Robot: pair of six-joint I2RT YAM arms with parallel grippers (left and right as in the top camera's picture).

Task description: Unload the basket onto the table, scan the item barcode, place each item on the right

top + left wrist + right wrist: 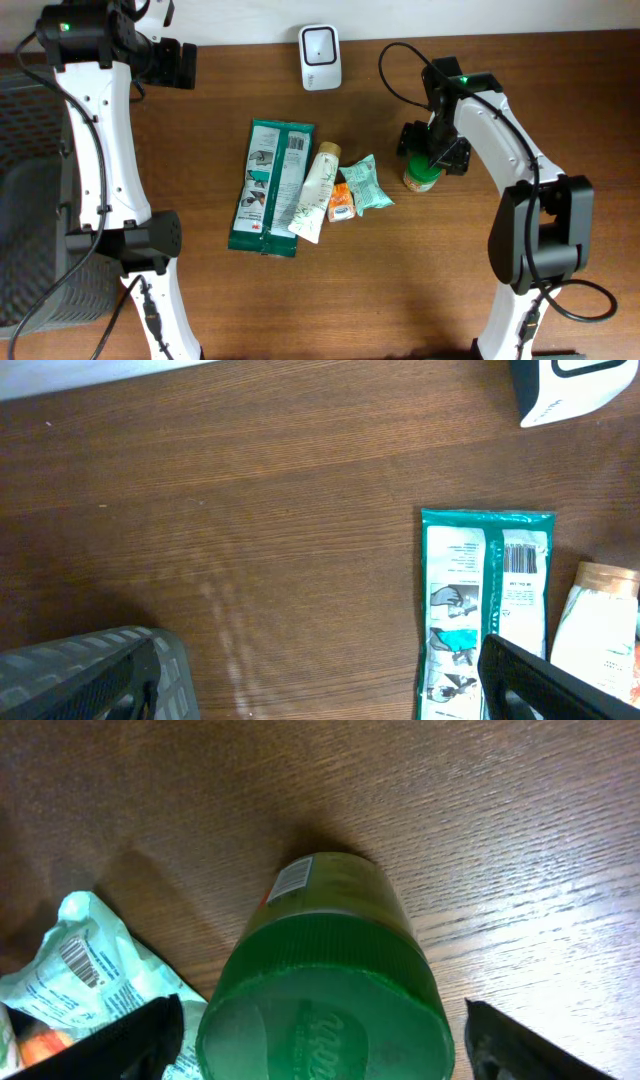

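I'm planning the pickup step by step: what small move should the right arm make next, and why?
Probably close the right gripper on the green-lidded jar. Its fingers already flank the jar, one on each side with small gaps showing, and the jar stands upright on the table, not yet gripped.

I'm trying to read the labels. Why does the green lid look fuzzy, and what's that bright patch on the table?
Right wrist view: the green lid is very close to the camera, so it looks soft; the bright patch is light reflecting off the table. Left wrist view: the green packet and its barcode look sharp. Overhead view: even light, only small shadows.
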